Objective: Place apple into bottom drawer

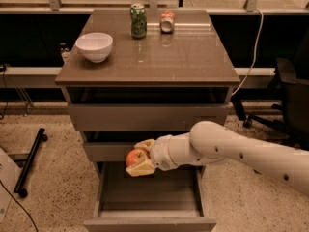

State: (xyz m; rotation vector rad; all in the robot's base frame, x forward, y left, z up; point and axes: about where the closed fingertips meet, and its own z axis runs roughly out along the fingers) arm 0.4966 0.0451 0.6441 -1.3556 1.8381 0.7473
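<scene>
On the left of the brown cabinet top (193,62) sits a round white ceramic bowl (94,46), with an upright green drinks can (138,21) and a red-and-white can (167,21) lying on its side further back. All three are well apart from the work below, so they should not get in the way. Lower down, the small round red-orange apple (135,156) is clamped in the pale two-finger gripper (140,157), one finger behind and one in front, which secures it against slipping. The gripper hangs before the middle drawer's face, just above the rear of the wide grey-brown bottom drawer (154,195), which is pulled out to receive the fruit. The smooth white arm (231,151) reaches in low from the right, probably so the apple can be lowered rather than dropped
</scene>
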